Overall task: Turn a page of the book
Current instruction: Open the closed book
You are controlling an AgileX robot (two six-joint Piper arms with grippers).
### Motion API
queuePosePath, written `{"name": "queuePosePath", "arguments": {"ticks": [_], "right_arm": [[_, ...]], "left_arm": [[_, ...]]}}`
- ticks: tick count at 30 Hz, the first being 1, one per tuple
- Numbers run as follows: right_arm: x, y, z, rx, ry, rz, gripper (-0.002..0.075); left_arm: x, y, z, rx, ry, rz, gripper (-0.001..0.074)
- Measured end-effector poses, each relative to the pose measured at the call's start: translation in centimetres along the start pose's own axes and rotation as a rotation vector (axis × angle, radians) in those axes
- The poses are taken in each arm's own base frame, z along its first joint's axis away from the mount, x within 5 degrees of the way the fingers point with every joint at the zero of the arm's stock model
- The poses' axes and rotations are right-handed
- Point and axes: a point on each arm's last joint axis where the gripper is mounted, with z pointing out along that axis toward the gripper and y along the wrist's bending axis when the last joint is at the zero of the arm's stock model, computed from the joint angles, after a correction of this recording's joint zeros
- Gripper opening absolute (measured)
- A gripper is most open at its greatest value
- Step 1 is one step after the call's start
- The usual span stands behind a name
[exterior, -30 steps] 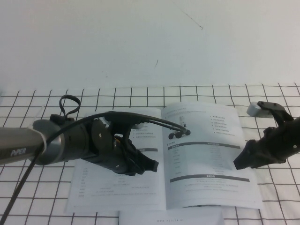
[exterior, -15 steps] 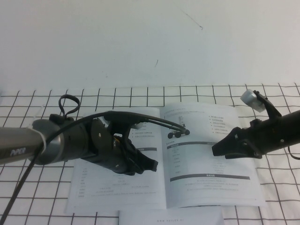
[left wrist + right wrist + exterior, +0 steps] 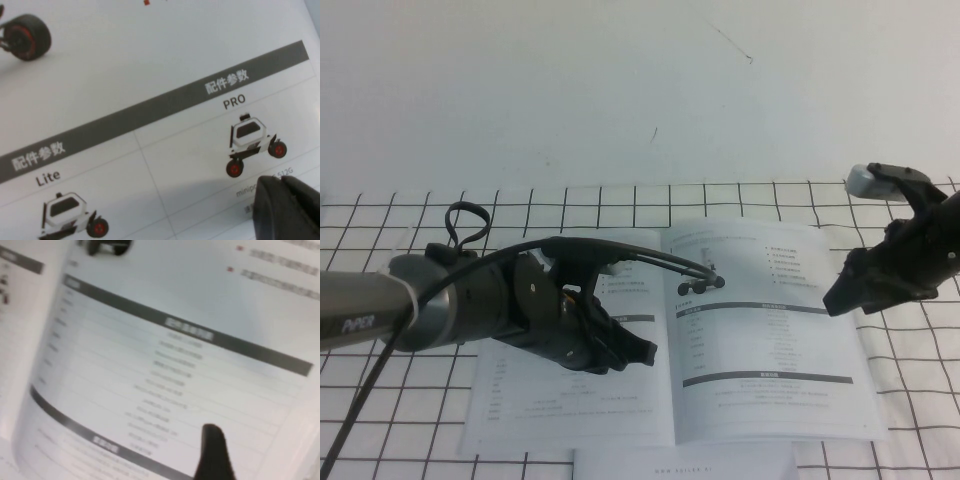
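The book point(image 3: 760, 340) lies open and flat on the gridded cloth. Its right page point(image 3: 750, 400) has a dark rover above grey-barred tables. My left gripper point(image 3: 645, 352) is shut and rests its tips on the left page point(image 3: 520, 400). The left wrist view shows those tips point(image 3: 287, 210) closed together on the paper, next to a small white rover picture point(image 3: 250, 145). My right gripper point(image 3: 835, 298) hovers at the right page's outer edge, holding nothing I can see. In the right wrist view it point(image 3: 212, 455) is a dark shape over the page's table point(image 3: 170, 365).
A plain white booklet point(image 3: 680, 465) lies just below the book at the front edge. The black-gridded cloth point(image 3: 920, 400) covers the table, with a bare white surface point(image 3: 620, 90) behind it. The left arm's cable point(image 3: 670, 262) arcs over the book's spine.
My right gripper reached in over the right page half a second ago. It has since drawn back right and up to the page's outer edge. The left arm has not moved.
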Motion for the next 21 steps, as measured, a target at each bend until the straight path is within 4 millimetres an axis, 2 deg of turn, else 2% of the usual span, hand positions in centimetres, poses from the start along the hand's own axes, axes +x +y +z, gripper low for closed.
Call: {"name": "queuePosePath", "arguments": {"ticks": [3, 10, 21], "right_arm": [[0.3, -0.5, 0.0, 0.056, 0.033, 0.004, 0.0456], [0.2, -0.6, -0.1, 0.064, 0.036, 0.012, 0.0456], [0.3, -1.3, 2.2, 0.053, 0.065, 0.028, 0.0456]], "left_arm": [[0.0, 0.0, 0.0, 0.001, 0.0, -0.004, -0.0003], [-0.3, -0.2, -0.8, 0.007, -0.023, 0.0, -0.0003], [-0.5, -0.5, -0.9, 0.037, -0.035, -0.089, -0.0003]]}}
